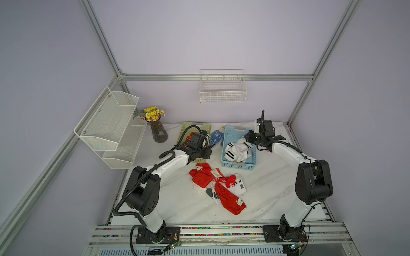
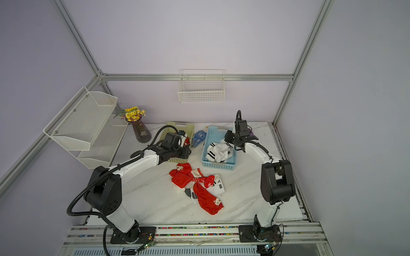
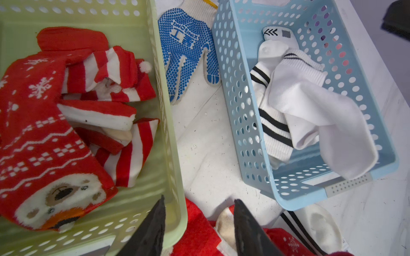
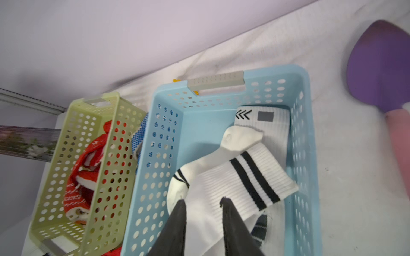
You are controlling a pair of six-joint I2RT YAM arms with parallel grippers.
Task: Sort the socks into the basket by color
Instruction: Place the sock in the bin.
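Overhead, in both top views, a heap of socks (image 1: 203, 179), mostly red with a few white ones under it, lies mid-table, just on the near side of the blue basket (image 1: 238, 165) and reaching close to the near edge. The table (image 1: 273, 177) is bare marble to the heap's left, right and near sides. The green basket (image 1: 185, 128) stands left of the blue one, and a blue dotted glove (image 1: 216, 136) lies in the gap between them. The left arm reaches over the green basket's near end, the right arm over the blue basket's far right corner. A vase (image 1: 158, 133) stands just left of the green basket.

In the left wrist view, the left gripper (image 3: 199, 198) hangs above the green basket's near right corner, its jaws about half open and holding nothing. Red socks (image 3: 44, 133) fill the green basket. White socks (image 3: 310, 106) lie in the blue one, one reaching its near rim.

In the right wrist view, the right gripper (image 4: 203, 199) hovers over the white socks inside the blue basket, jaws partly apart and gripping nothing visible. A purple and pink object (image 4: 381, 66) lies on the table right of that basket.
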